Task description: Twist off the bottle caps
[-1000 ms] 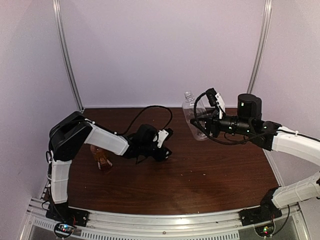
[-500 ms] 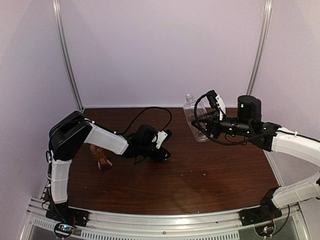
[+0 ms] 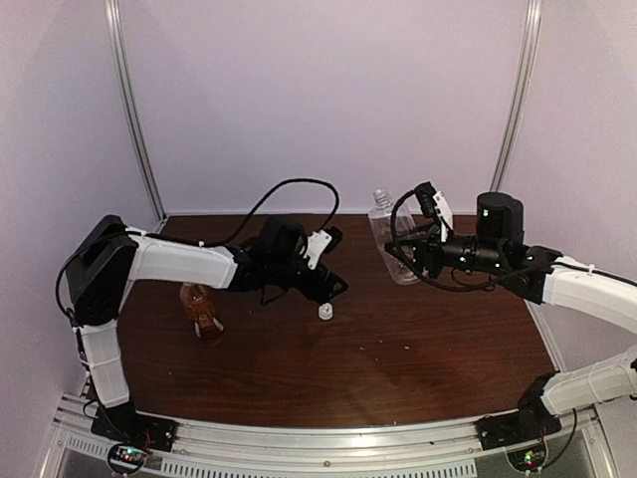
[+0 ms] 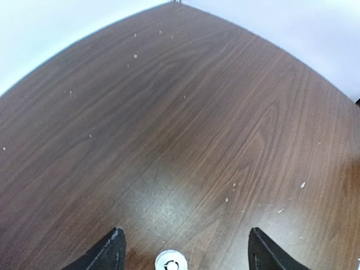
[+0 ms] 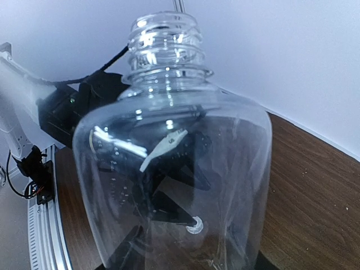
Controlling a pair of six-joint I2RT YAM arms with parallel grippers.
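Note:
A white bottle cap (image 3: 324, 312) lies loose on the table, just below my left gripper (image 3: 328, 290), which is open and holds nothing. In the left wrist view the cap (image 4: 170, 261) sits between the spread fingertips (image 4: 113, 248), at the bottom edge. My right gripper (image 3: 406, 249) is shut on the clear bottle (image 3: 391, 239), held upright at the back right. Up close, the clear bottle (image 5: 171, 169) has a bare threaded neck with no cap on it. The amber bottle (image 3: 202, 311) stands at the left under my left arm; its top is too small to make out.
The dark wooden table (image 3: 418, 349) is walled by white panels behind and at both sides. A black cable (image 3: 284, 189) loops above the left wrist. White specks (image 4: 302, 184) are scattered on the wood.
My left gripper has opened and lifted back a little, and the white cap it held now lies on the table. The right arm and clear bottle barely shifted.

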